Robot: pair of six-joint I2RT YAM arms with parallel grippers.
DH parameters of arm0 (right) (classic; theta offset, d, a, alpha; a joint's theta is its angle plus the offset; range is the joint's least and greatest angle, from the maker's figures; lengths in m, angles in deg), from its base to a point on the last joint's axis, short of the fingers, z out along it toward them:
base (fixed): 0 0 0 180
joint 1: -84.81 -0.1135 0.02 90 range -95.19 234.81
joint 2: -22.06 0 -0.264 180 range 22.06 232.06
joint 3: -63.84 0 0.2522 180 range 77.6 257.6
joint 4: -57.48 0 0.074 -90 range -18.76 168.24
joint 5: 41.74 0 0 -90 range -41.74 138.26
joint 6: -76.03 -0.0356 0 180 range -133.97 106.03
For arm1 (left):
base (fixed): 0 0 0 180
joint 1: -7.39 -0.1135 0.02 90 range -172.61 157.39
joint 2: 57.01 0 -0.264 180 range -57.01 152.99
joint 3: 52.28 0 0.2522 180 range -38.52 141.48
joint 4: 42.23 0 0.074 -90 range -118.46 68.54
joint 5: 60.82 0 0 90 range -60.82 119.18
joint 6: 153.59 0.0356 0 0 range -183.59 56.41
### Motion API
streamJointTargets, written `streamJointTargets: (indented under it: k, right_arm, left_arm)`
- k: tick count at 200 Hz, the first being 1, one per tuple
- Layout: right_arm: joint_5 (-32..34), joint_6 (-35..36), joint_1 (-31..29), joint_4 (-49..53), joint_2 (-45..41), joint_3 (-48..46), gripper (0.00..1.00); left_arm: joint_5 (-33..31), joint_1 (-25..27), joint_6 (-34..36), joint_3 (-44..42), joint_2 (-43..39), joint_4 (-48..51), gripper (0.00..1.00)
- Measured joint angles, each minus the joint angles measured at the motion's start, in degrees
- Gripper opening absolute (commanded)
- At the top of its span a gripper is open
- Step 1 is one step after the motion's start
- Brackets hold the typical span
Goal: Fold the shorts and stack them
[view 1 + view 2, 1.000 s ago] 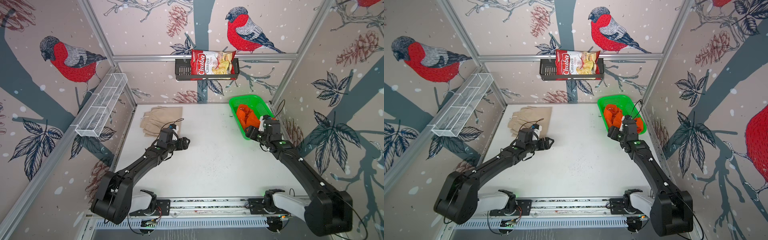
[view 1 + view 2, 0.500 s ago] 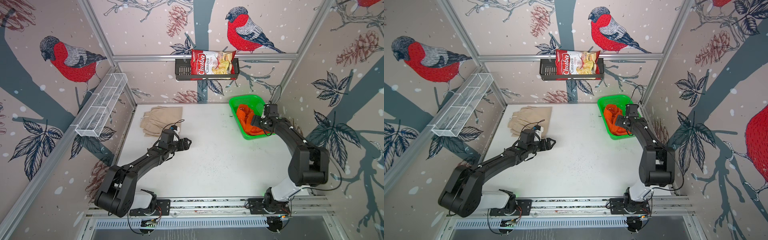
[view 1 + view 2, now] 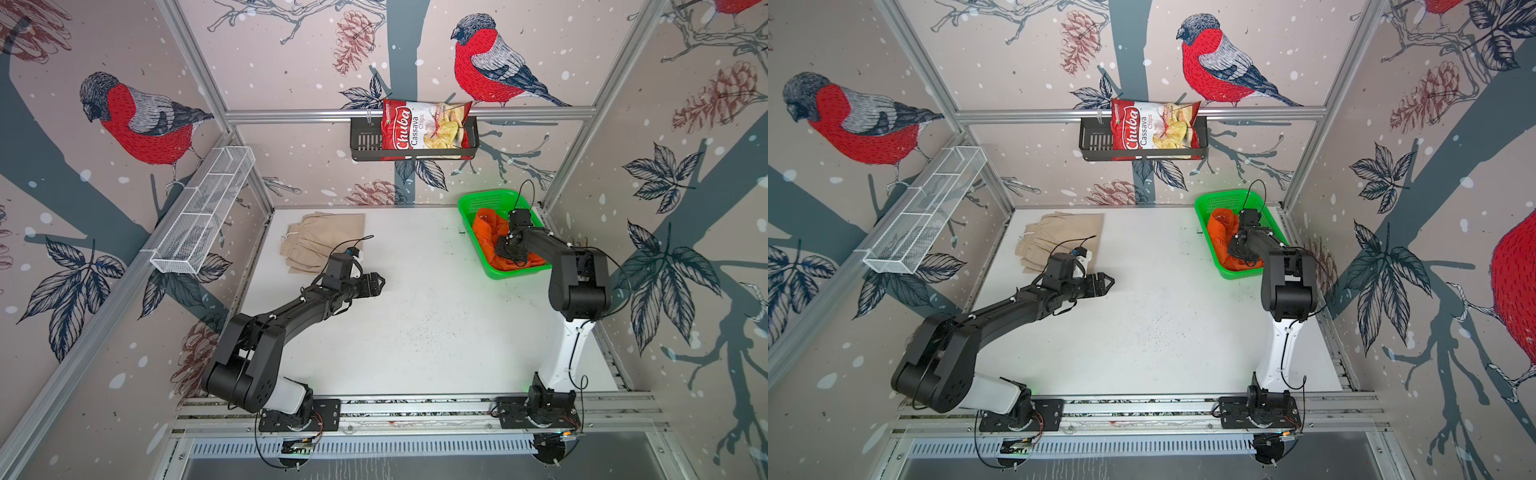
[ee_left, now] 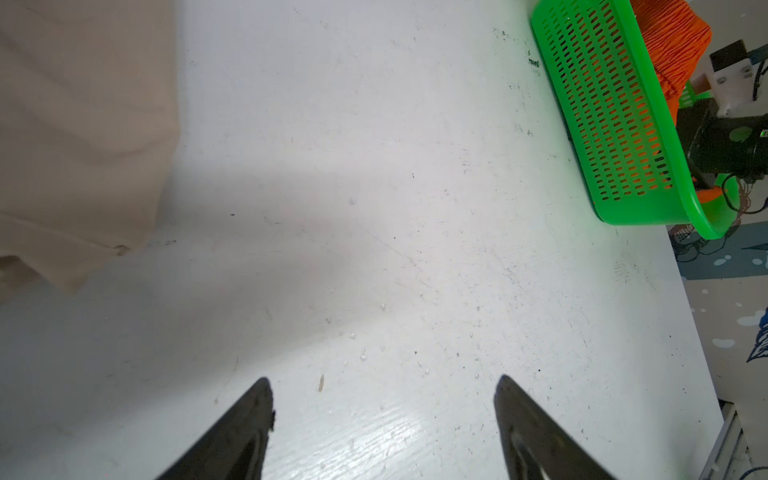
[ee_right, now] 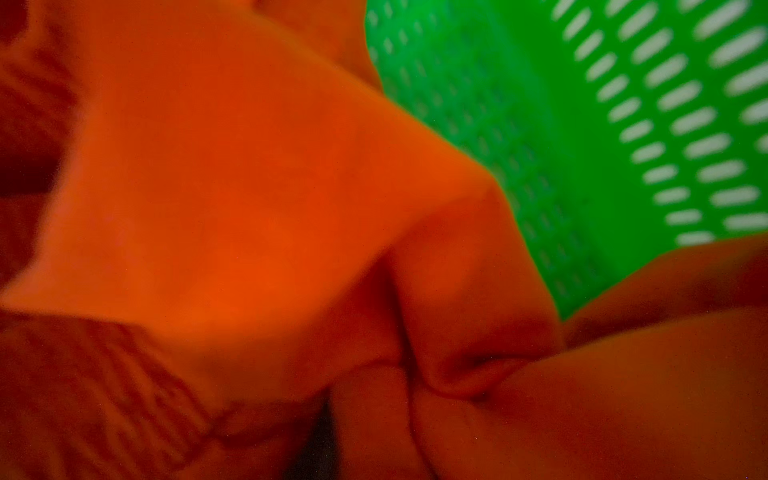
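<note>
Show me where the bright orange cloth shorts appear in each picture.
In a top view: bright orange cloth shorts inside the green plastic mesh basket, far right.
In a top view: same spot.
Left wrist: peeking above basket wall.
Right wrist: close-up, against basket wall.
Landmark: the basket.

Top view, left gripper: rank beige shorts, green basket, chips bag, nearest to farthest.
1. beige shorts: just back-left of the left gripper.
2. green basket: across to the right, at the back corner.
3. chips bag: up in the black rack, centre back.
</note>
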Motion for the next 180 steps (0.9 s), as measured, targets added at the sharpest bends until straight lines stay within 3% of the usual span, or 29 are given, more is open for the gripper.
streamJointTargets:
  k: [30, 108, 180]
  right_arm:
    - [-1.64, -0.02, -0.20, 0.98, -5.55, -1.27, 0.01]
    - [-4.39, 0.50, -0.79, 0.55, -31.04, 3.85, 0.00]
    - [-18.58, 1.36, -8.09, -10.62, -51.89, 3.02, 0.00]
  left_arm:
    - [-0.17, 0.00, 0.37, 0.57, -0.83, 1.18, 0.83]
    - [-1.62, 0.00, 0.59, 2.51, -6.60, 2.91, 0.82]
    - [-4.42, 0.00, 1.44, 2.73, -12.76, 4.28, 0.83]
